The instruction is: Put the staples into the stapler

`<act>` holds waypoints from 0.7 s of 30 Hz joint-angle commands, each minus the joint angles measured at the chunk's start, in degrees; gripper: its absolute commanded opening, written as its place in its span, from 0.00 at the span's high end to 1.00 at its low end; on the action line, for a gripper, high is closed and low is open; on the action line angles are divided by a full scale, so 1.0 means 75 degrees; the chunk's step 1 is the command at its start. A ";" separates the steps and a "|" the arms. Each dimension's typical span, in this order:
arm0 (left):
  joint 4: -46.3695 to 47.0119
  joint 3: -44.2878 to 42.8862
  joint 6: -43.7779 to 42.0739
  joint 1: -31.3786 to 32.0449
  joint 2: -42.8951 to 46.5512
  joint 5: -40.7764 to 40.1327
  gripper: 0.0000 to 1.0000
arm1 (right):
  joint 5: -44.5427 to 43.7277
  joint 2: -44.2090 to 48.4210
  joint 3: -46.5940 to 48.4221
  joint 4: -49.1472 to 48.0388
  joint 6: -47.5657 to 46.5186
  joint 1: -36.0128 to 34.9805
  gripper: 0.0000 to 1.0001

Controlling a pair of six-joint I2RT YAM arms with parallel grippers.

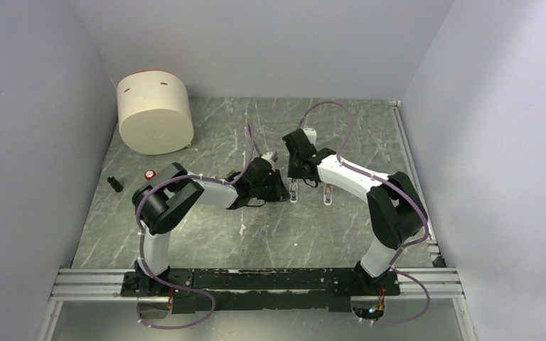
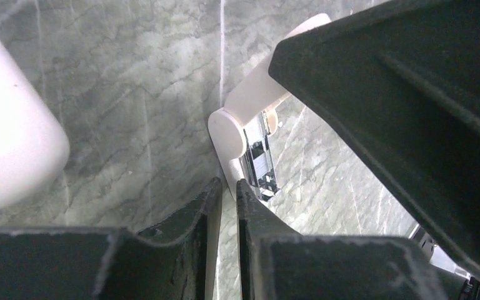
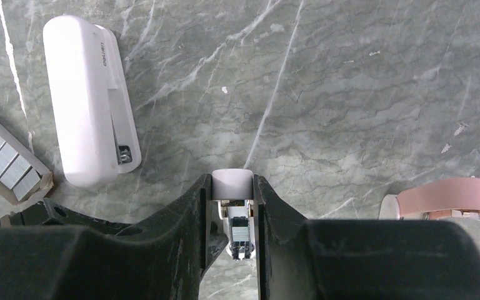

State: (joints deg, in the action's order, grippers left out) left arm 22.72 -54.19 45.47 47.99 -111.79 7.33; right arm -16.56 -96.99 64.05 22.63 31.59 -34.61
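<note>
Cream drum on marbled worktop; black peg and red-topped cap near it; pink stubby piece well apart.

Soft, even light from above, no hard shadows.
In my left wrist view the white casing glares almost to pure white; my fingers are dark and a little blurred, the table is sharp.

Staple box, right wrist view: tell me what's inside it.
Grey strips of staples lie side by side in the open box. Its left end runs off the picture, so the full count and anything beneath the strips cannot be seen.
</note>
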 commanded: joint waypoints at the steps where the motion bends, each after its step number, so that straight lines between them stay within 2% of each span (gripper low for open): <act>1: 0.0150 -0.0069 0.0019 0.0040 -0.0133 0.0240 0.80 | 0.0263 -0.0014 0.0015 -0.0019 0.0111 -0.0081 0.77; 9: 0.0230 -0.0060 0.0217 0.0040 -0.0325 0.0458 0.81 | 0.0251 0.0030 -0.0041 -0.0049 0.0121 -0.0083 0.77; 16: -0.0737 -0.0241 0.0430 0.0065 -0.0588 0.0314 0.88 | 0.0487 0.0221 -0.0234 0.0188 0.0166 -0.0233 0.77; 21: -0.1073 -0.0295 0.0390 0.0066 -0.0678 0.0140 0.90 | 0.0400 0.0441 -0.0428 0.0551 0.0299 -0.0425 0.78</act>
State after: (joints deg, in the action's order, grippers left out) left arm 20.97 -55.86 48.77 47.68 -113.14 9.28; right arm -16.29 -95.50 62.94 22.98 31.46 -35.75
